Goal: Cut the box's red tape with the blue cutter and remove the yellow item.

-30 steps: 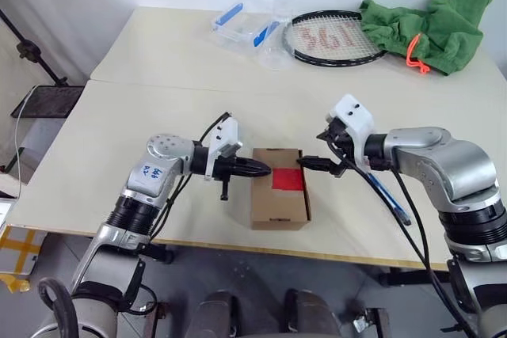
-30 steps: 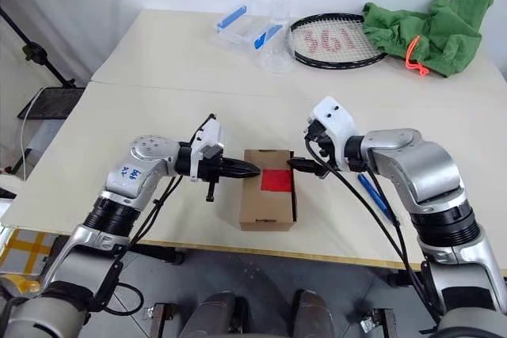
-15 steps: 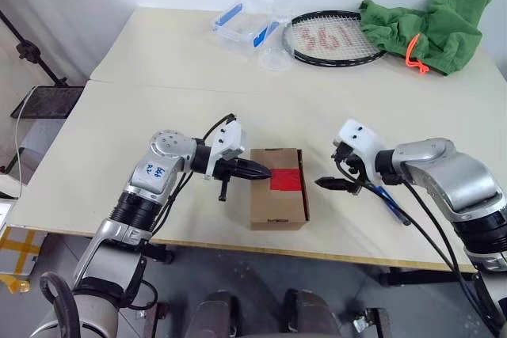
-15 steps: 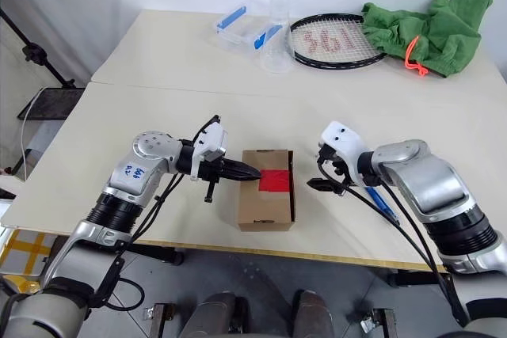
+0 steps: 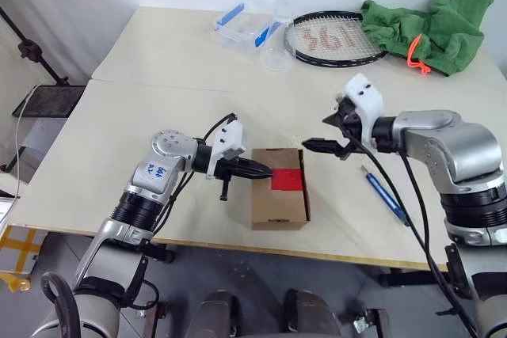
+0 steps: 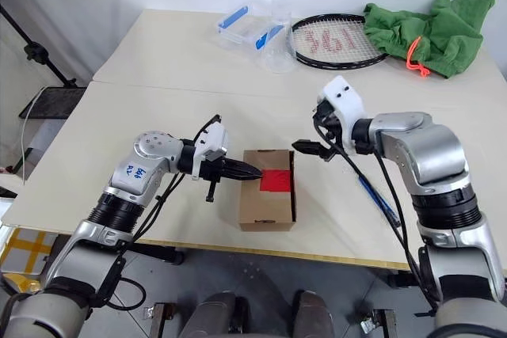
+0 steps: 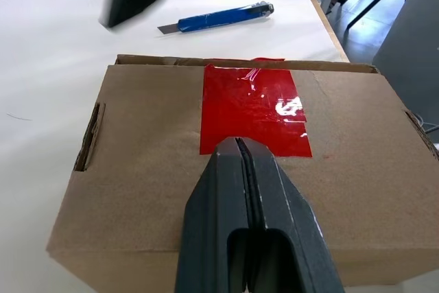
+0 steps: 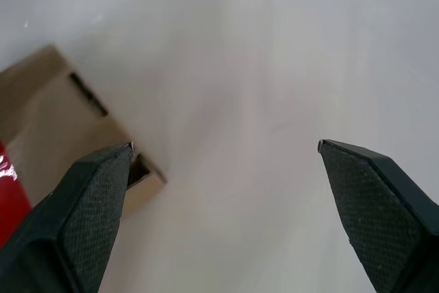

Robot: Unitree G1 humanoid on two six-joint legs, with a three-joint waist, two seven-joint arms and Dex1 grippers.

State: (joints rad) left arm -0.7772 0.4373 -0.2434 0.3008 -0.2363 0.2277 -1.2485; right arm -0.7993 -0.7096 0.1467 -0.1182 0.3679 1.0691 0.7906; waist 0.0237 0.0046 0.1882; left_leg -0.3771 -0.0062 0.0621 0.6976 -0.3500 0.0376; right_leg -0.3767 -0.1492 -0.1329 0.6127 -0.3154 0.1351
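Table (image 5: 158, 61) bears box (image 5: 279, 199), blue cutter (image 5: 386, 195), racket (image 5: 337, 37) (far edge), green cloth (image 5: 428, 25).

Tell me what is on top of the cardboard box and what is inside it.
On the box lies the red tape, with the shut left claw at the tape's edge. The flaps are closed, so the inside is hidden.

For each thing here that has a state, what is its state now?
box: closed, flat on table
tape: cut along the lid's edge
cutter: lying on table, not held
left hand: shut, tips on box top at the tape
right hand: open, empty, above table
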